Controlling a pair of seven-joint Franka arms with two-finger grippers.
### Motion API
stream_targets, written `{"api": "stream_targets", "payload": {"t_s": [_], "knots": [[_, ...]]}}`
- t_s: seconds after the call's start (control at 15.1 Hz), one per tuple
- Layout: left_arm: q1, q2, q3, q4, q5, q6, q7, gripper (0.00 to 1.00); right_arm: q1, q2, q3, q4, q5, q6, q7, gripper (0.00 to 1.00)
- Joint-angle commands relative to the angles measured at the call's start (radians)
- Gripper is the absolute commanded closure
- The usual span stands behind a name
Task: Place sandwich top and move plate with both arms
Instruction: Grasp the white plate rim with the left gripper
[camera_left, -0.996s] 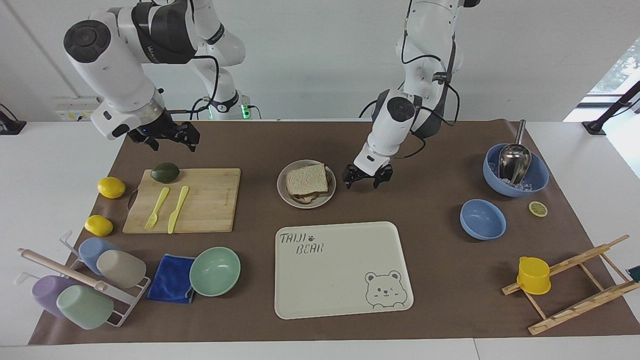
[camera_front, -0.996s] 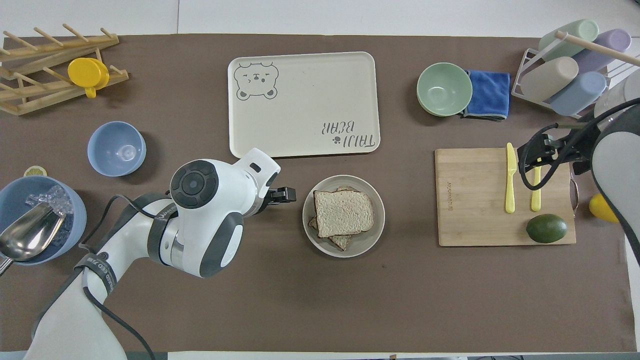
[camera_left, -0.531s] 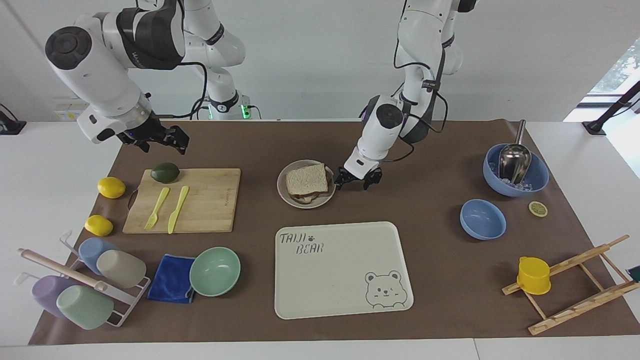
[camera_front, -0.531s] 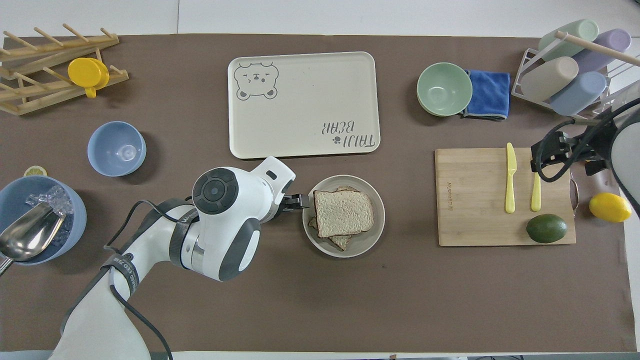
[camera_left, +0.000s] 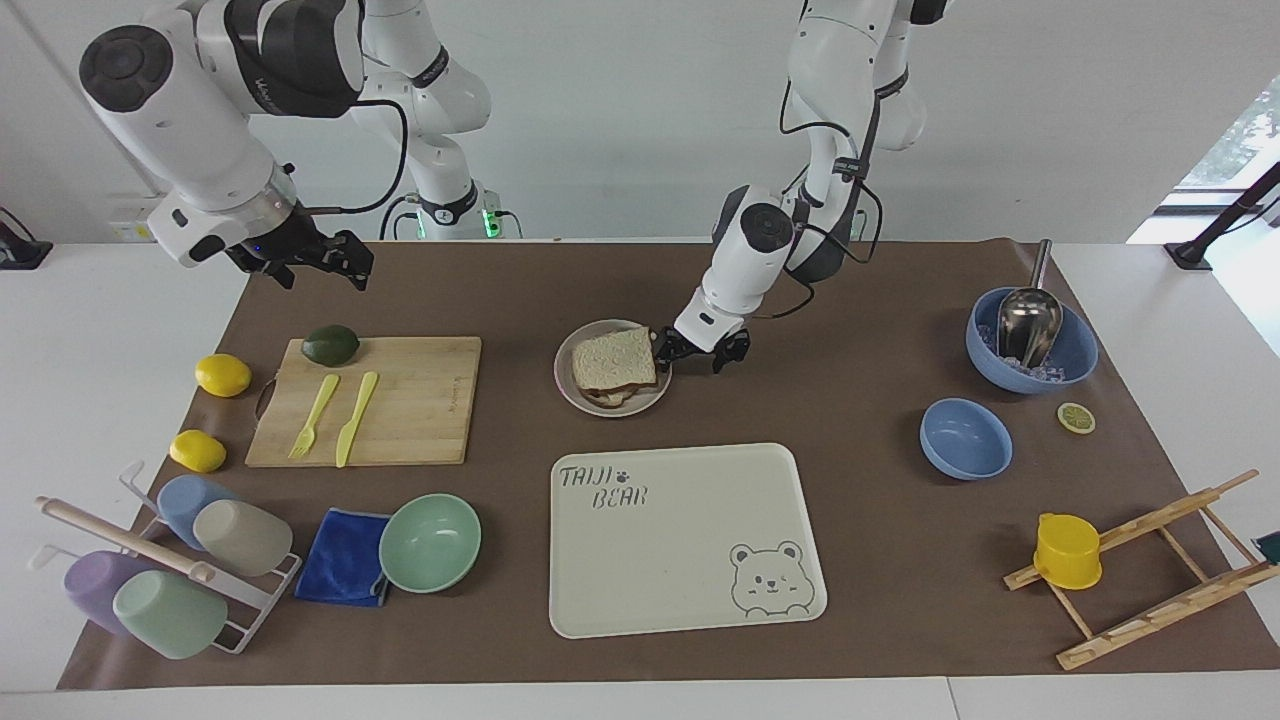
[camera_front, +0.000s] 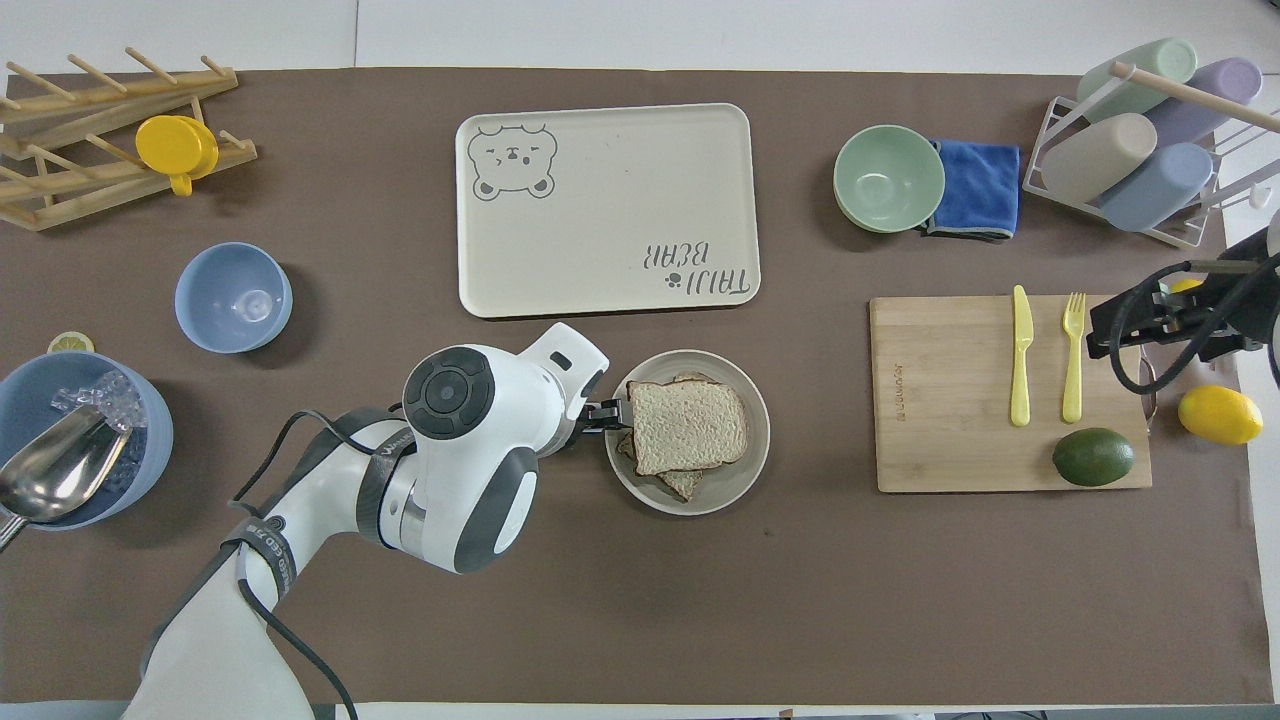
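The sandwich top (camera_left: 613, 359) lies on a lower slice on the round plate (camera_left: 568, 385) in the middle of the table. It also shows in the overhead view (camera_front: 688, 425), on the plate (camera_front: 748, 478). My left gripper (camera_left: 698, 357) is open and low at the plate's rim, at the edge toward the left arm's end. One finger is over the rim and the other is outside it. In the overhead view this gripper (camera_front: 612, 418) meets the plate's edge. My right gripper (camera_left: 305, 265) is open, empty and raised over the mat's edge near the cutting board.
The cream bear tray (camera_left: 680, 540) lies just farther from the robots than the plate. A cutting board (camera_left: 420, 400) with an avocado (camera_left: 330, 345), fork and knife is toward the right arm's end. Two blue bowls (camera_left: 965, 438) are toward the left arm's end.
My left gripper has moved along the table to the plate's rim. My right gripper has shifted only slightly toward the right arm's end of the table. The plate and bread have not moved.
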Motion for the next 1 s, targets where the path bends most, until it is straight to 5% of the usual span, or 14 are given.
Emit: {"api": "stream_targets", "payload": {"t_s": [0.0, 0.66, 0.93], "knots": [[-0.045, 0.006, 0.016, -0.006, -0.047, 0.025, -0.009, 0.39, -0.013, -0.012, -0.002, -0.012, 0.018, 0.015, -0.021, 0.00], [-0.060, 0.023, 0.016, -0.006, -0.083, 0.045, -0.014, 1.00, -0.015, 0.001, -0.040, 0.054, 0.029, 0.000, -0.064, 0.00], [-0.051, 0.023, 0.018, -0.002, -0.095, 0.034, -0.014, 1.00, -0.018, -0.001, -0.037, 0.057, 0.027, 0.002, -0.072, 0.00]]}}
